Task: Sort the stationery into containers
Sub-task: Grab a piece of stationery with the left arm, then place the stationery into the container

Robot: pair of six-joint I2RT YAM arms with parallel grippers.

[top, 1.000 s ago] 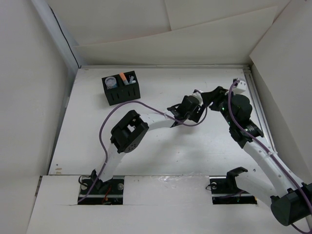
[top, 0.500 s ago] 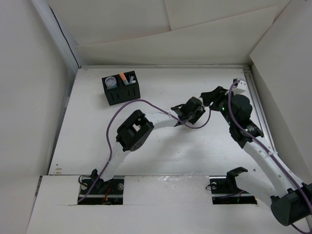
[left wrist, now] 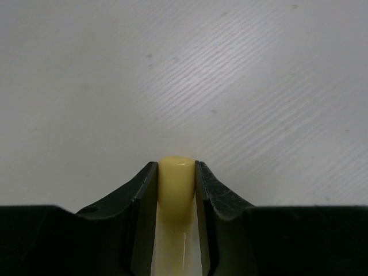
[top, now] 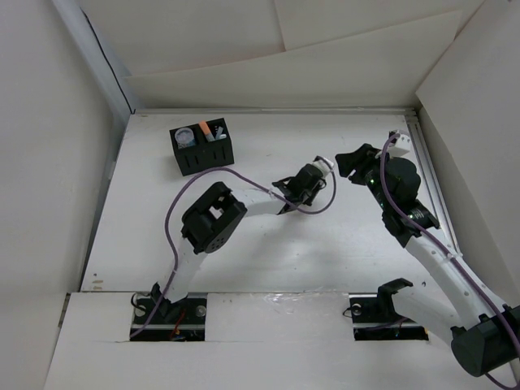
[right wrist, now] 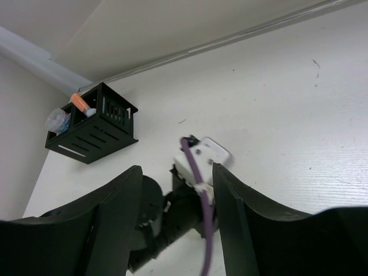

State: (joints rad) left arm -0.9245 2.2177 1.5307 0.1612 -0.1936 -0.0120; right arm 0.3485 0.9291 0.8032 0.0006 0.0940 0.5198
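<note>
Overhead and wrist views of the sorting scene: the left hand (left wrist: 175, 166) is seen shut upon a yellow marker (left wrist: 175, 185), which is clamped between the two black fingers (left wrist: 144, 190) with its rounded end projecting beyond them toward the white tabletop (left wrist: 172, 69); whether that end touches the surface cannot be told. The right hand (right wrist: 177, 171) is held about half open with nothing between its fingers, just beside the left wrist. The black organizer box (top: 201, 154) is set at the far left of the tabletop, well apart from both hands. In it, a clear greyish cup (top: 186, 136) is lodged in the left compartment and an orange marker (top: 204, 128) is stood tilted in the adjoining one
</note>
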